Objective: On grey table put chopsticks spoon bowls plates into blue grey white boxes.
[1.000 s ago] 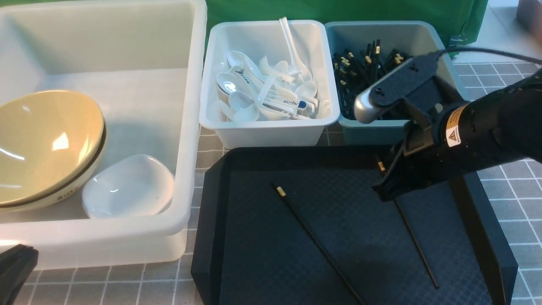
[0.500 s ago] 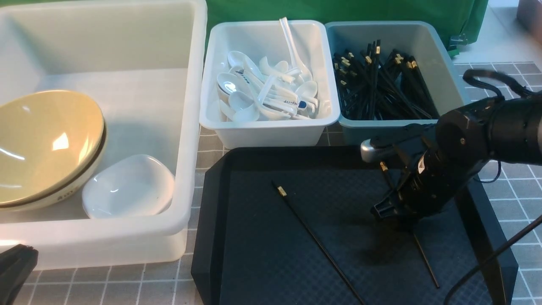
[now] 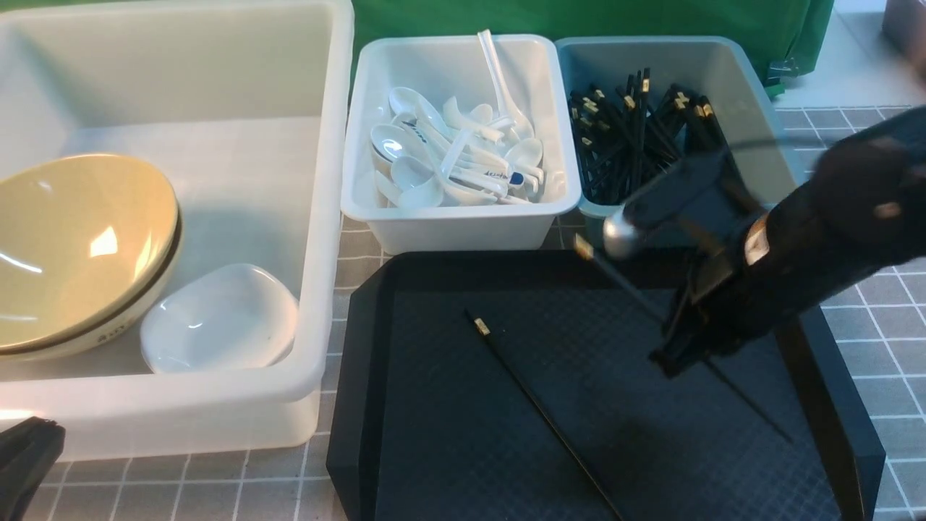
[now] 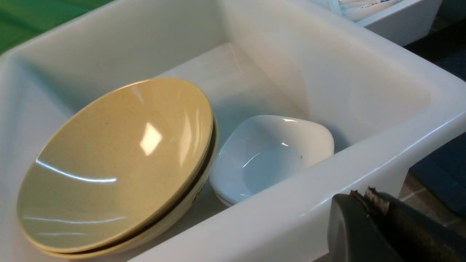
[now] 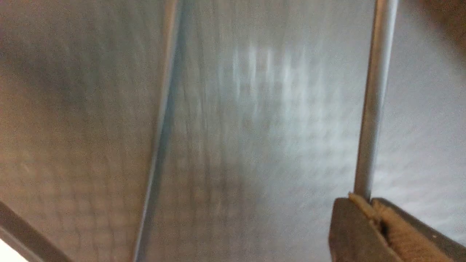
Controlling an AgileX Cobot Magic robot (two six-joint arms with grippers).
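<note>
- The grey table (image 3: 879, 347), ruled with thin white lines into small squares, carries everything; a green cloth (image 3: 579, 18) hangs behind it.
- A very large translucent white plastic tub (image 3: 318, 217) fills the left side.
- A black octagonal tray (image 3: 448, 434) with a fine diamond texture sits in front of the two small boxes.
- Two wide, glossy mustard-yellow bowls (image 3: 72, 246) with cream outsides lean, nested, inside the tub.
- A small white rectangular box (image 3: 463, 231) holds a heap of glossy white soup spoons (image 3: 448, 159), one with a blue mark on its handle.
- Just beside it, a small blue-grey rectangular box (image 3: 752, 94) holds a bundle of black gold-banded sticks (image 3: 629, 137).
- A small glossy white rounded-square plate (image 3: 217, 322) rests in the tub, touching the bowls.
- One long thin black chopstick (image 3: 535, 409) with a gold band lies slantwise on the tray.
- The lifted chopstick (image 3: 623, 285) hangs tilted above the tray, gold end toward the boxes.
- The right gripper (image 3: 669, 362), blurred, pinches that lifted chopstick between its closed fingers.
- The left gripper (image 4: 367, 196) sits outside the tub's near wall, fingers pressed together, holding nothing.
</note>
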